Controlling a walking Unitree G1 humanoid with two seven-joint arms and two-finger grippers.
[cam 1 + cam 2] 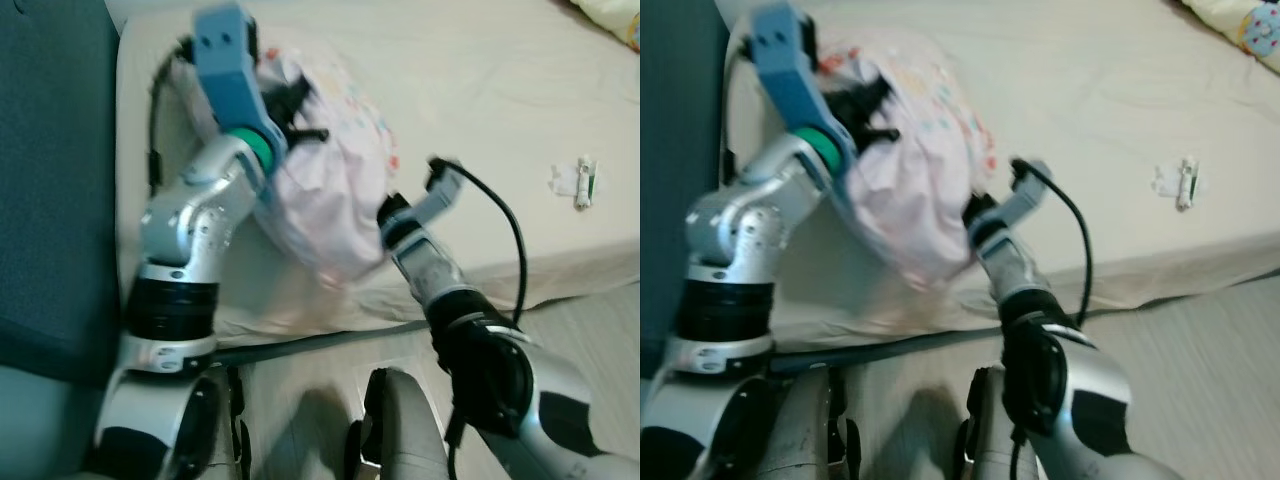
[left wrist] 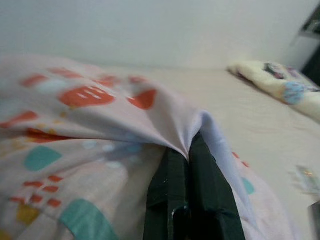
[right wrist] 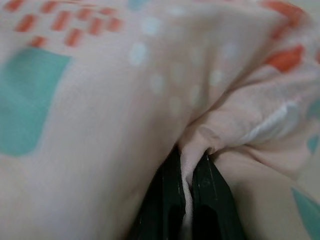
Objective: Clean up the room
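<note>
- Silver robot legs and arm housings stand at the foot of the head views, on pale wood-look floor (image 1: 590,310) beside a mattress (image 1: 480,120) covered in a cream sheet.
- Right gripper (image 3: 184,172): its two black fingers are pressed together on a fold of a pink patterned cloth (image 1: 330,190), the fabric pinched between them in the right wrist view. From the head, that arm reaches up from the floor side to the cloth's lower right part.
- Left gripper (image 2: 189,155): its fingers are likewise clamped on the cloth, a ridge of fabric rising out from between them. The blue wrist section sits at the cloth's upper left.
- The cloth, bunched, with orange and teal marks, hangs between the two grippers over the mattress's near left corner, close to its front edge.
- A small white tube (image 1: 584,182) with a scrap of wrapper beside it lies toward the mattress's right side, well apart from the cloth.
- A patterned pillow (image 2: 280,87) rests at the far right corner.
- A dark teal panel (image 1: 50,180) stands along the mattress's left edge.
</note>
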